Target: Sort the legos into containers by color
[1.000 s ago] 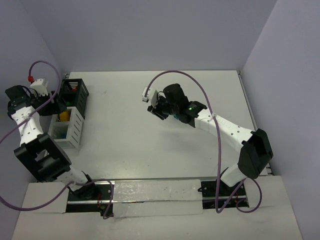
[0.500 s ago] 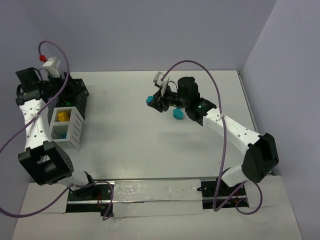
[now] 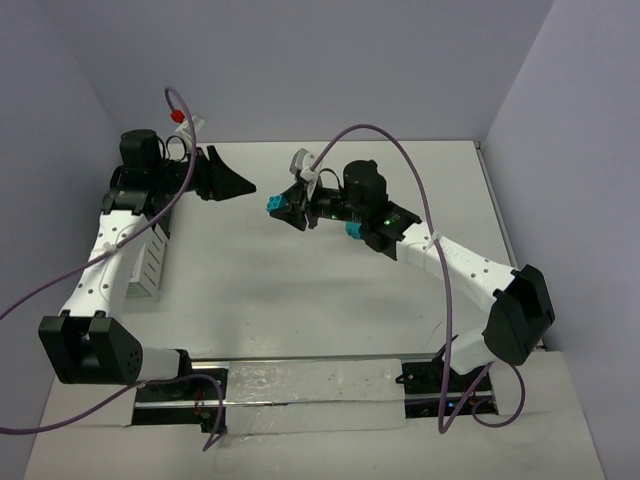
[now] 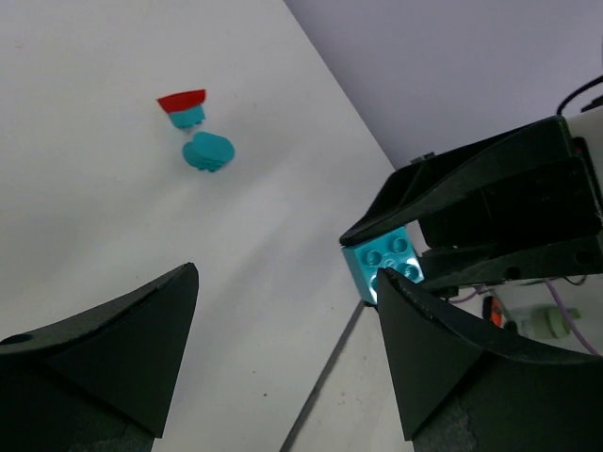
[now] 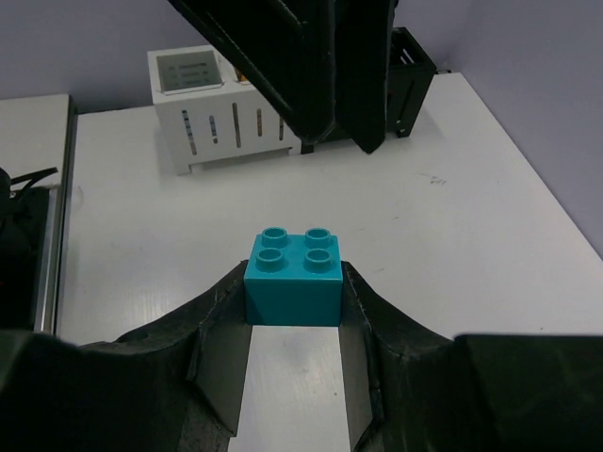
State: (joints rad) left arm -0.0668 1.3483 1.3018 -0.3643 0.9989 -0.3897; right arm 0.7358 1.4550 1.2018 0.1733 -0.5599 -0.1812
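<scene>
My right gripper (image 3: 284,206) is shut on a cyan brick (image 3: 272,203) and holds it above the middle of the table. In the right wrist view the brick (image 5: 294,276) sits studs-up between the fingertips of that gripper (image 5: 294,282). My left gripper (image 3: 235,180) is open and empty, close to the left of the brick and pointing at it. In the left wrist view the brick (image 4: 388,264) shows just beyond the open left gripper (image 4: 283,315). The white bin (image 5: 212,108) and the black bin (image 5: 410,61) stand behind the left gripper.
A cyan rounded piece (image 4: 207,151) and a red piece stacked on a cyan one (image 4: 182,104) lie on the table beyond the grippers. One cyan piece (image 3: 352,231) shows beside the right arm. The white bin (image 3: 150,265) is partly hidden under the left arm.
My left arm has swung from over the bins to the right, toward the table's middle. My right gripper has moved left with the cyan brick, so the two grippers are now close.
</scene>
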